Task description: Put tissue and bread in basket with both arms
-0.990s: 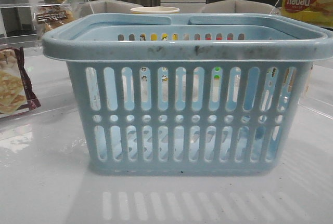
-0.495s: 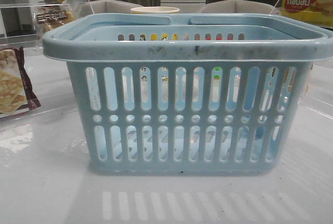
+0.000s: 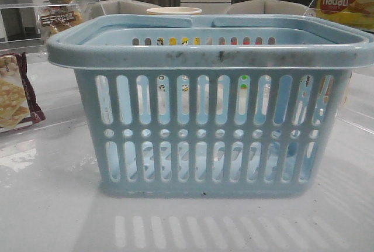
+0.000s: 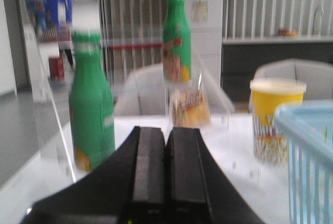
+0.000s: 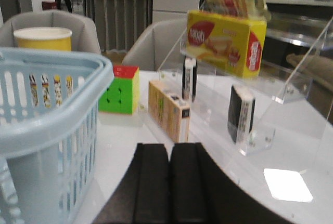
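The light-blue basket (image 3: 210, 129) stands in the middle of the table and looks empty; its corner shows in the left wrist view (image 4: 307, 161) and the right wrist view (image 5: 47, 130). The bread (image 3: 58, 19), in a clear packet, sits on a clear shelf at the far left, and also shows ahead of my left gripper (image 4: 190, 107). A small dark pack (image 5: 241, 112), seemingly the tissue, stands upright on the right clear shelf. My left gripper (image 4: 166, 130) and right gripper (image 5: 169, 147) are shut and empty, outside the basket. Neither shows in the front view.
A maroon-edged cracker packet (image 3: 14, 97) lies at the left. Two green bottles (image 4: 91, 104) and a yellow cup (image 4: 276, 115) stand near the bread. On the right are a yellow wafer box (image 5: 226, 39), a colour cube (image 5: 120, 89), a tan box (image 5: 169, 109) and a second dark pack (image 5: 189, 78).
A darker patch still shows behind the basket's lower right slots. Nothing in the front view has moved.
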